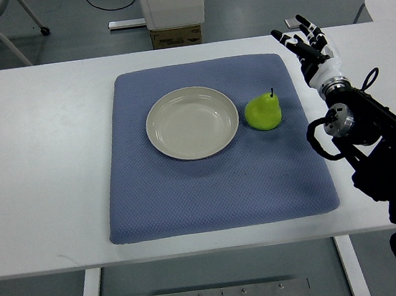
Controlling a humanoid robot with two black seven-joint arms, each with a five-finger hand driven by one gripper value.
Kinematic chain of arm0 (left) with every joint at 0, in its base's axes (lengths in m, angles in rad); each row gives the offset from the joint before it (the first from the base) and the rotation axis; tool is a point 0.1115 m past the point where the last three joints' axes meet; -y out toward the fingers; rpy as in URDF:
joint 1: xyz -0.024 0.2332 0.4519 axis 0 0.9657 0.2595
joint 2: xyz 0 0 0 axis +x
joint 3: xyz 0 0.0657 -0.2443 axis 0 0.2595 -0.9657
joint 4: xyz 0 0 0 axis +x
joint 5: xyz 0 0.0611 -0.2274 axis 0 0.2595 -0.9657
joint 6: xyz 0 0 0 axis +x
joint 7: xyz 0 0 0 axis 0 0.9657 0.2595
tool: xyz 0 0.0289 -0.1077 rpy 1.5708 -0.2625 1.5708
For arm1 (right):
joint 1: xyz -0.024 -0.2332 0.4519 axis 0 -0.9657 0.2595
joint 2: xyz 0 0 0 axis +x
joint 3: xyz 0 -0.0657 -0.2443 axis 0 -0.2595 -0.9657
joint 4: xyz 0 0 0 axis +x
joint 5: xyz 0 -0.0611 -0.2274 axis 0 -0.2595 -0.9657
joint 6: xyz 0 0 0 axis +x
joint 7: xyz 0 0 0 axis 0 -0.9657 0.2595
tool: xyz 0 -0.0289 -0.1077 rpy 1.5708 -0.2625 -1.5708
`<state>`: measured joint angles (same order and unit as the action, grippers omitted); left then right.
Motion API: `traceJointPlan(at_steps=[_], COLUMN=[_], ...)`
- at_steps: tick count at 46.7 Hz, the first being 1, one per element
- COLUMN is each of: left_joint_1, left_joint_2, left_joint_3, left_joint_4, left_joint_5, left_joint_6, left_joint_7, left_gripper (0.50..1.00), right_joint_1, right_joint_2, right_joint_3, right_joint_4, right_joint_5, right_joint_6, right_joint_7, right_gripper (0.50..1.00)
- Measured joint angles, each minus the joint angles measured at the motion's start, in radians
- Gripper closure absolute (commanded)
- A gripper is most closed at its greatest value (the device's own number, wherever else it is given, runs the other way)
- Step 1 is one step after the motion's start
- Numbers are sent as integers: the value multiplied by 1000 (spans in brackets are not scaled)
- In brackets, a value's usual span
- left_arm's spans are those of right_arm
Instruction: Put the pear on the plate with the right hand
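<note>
Standing beside the plate [191,122], the pear [263,112] seemingly points stem-up; right hand [310,46] spread, empty.

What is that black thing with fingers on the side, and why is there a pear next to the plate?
That black thing is a robot's arm, and at its end is the right hand, with white and black fingers like yours. The fingers are spread open and hold nothing. The robot's other arm is not in the picture.

The picture comes from one camera that looks steeply down from the robot's own side, a bit like seeing through its eyes.

Below is a white table with a blue mat on it. On the mat sits a round, cream plate, and it is empty. Just to the right of it stands a green pear with its little stem pointing up.

The robot's job is to put the pear on the plate. It has not picked it up yet.
</note>
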<state>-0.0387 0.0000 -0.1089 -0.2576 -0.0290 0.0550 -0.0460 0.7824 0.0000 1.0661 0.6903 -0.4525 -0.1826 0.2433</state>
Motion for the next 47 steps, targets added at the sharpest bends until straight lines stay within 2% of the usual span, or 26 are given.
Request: traceJointPlan(at_steps=[47], left_joint_1=[5], left_joint_2=[0], left_joint_3=[0], left_joint_4=[1], left_joint_5=[-1], left_joint_6=[5], left_joint_7=[0], left_gripper=[500], right_joint_1=[-2], right_joint_2=[0], right_joint_3=[0], right_joint_4=[0], right_joint_5=[0], right_joint_6=[0], right_joint_7=[2], right_gripper=[500])
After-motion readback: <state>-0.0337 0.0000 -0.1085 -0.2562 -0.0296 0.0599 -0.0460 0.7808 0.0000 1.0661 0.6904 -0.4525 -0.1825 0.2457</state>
